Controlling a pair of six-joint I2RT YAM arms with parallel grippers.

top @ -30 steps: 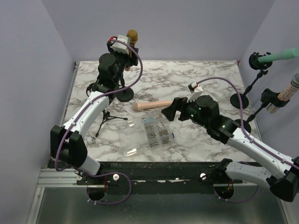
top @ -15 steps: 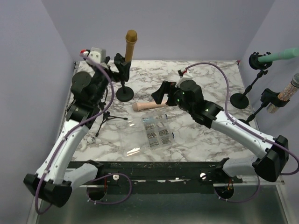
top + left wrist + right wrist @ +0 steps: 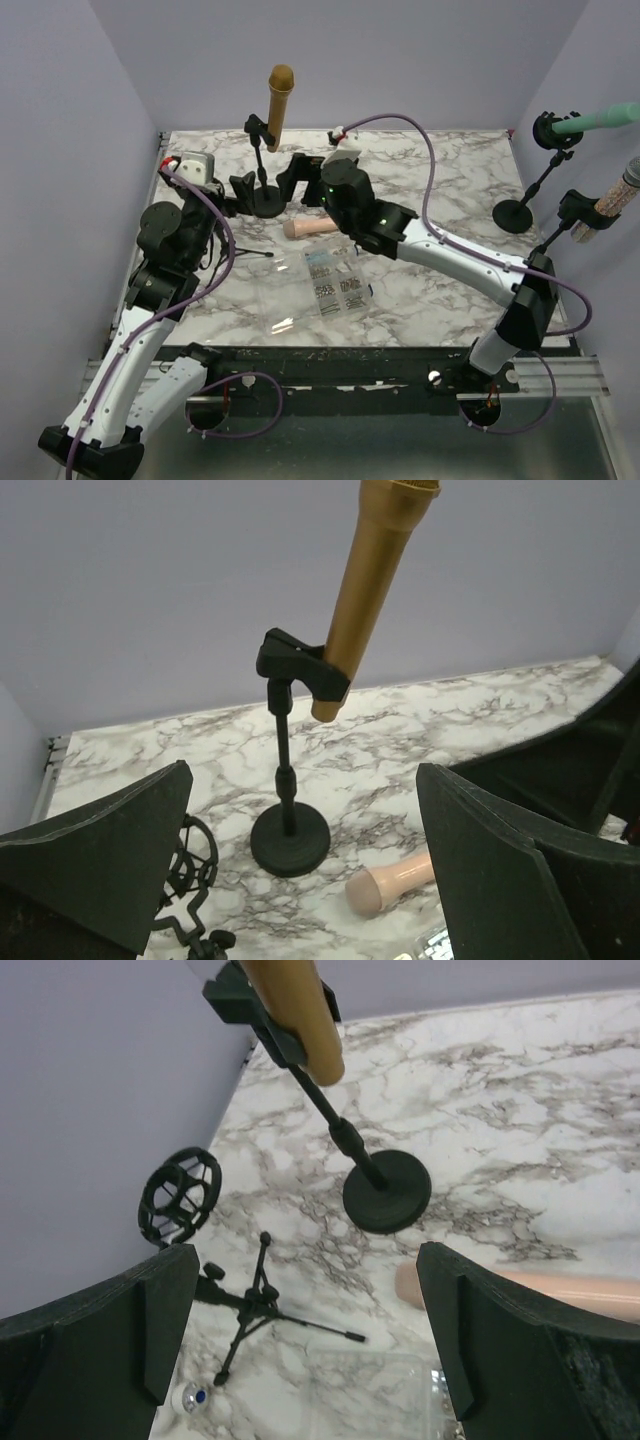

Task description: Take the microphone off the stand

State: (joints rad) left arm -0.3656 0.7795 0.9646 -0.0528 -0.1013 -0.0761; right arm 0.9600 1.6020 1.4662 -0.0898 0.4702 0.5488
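Two claws are seen spread wide and empty, both turned toward the stand (image 3: pixel 266 200) from its near side. The left claw (image 3: pixel 243 188) is held high above the level of the round base, and the right claw (image 3: pixel 296 172) is held a little to the right of it; neither is touching anything. Beyond and above them, the gold microphone (image 3: pixel 280 95) is gripped near its lower end by the black clip (image 3: pixel 300 667) at the top of the post, standing nearly upright with its head tilted slightly. The approach is judged to be the step in hand, since no grasp has been made. For the next move, one claw would need to be raised to the gold body above the clip and closed on it. The other could steady the post or base, because so slim a stand may tip when the microphone is pulled free along its own axis. The table (image 3: pixel 450 180) is topped in white marble with grey veining. Toward its near edge a clear box (image 3: pixel 335 282) of small parts is laid flat, with a small tripod (image 3: pixel 235 253) and a round shock mount (image 3: pixel 180 1195) to the left. A pink microphone (image 3: pixel 312 228) is lying on its side just right of the stand's base. At the right edge a green microphone (image 3: pixel 598 120) and a speckled microphone (image 3: pixel 618 200) are carried on further stands. Plain lavender walls (image 3: pixel 420 60) enclose the far side and both flanks.
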